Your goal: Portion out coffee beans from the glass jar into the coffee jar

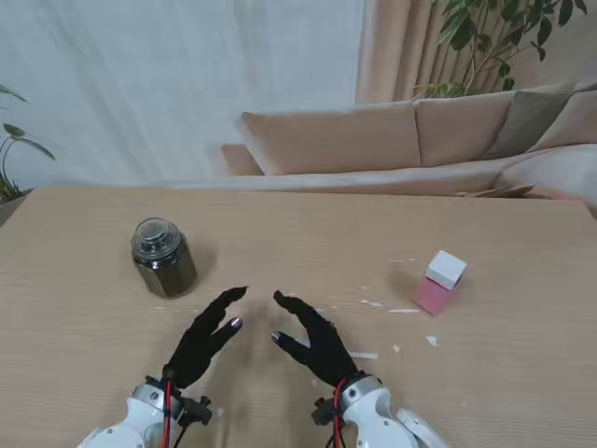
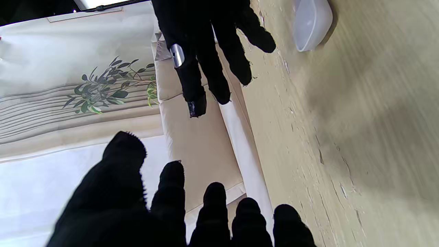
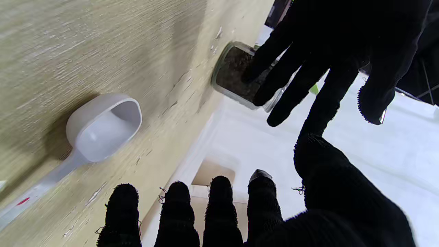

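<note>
We hold both hands low over the table, palms facing each other, nearer to us than the glass jar and the pink container. Our left hand has its fingers spread and holds nothing. Our right hand is likewise released, fingers apart, with nothing between them.

The glass jar stands upright on the table, to the left of and farther from us than our left hand, apart from it. Its lid is on and dark coffee beans fill most of it. The right wrist view shows the same jar beyond the left hand's fingers.

A pink container with a white cap stands well to the right; we judge this to be the coffee jar, though the pictures do not confirm it. A white scoop lies on the table near our right hand in the wrist view.

Progress assessment: no portioning has begun. The glass jar is closed, the scoop is empty, and nothing is grasped. Opening, scooping and transfer all remain.
</note>
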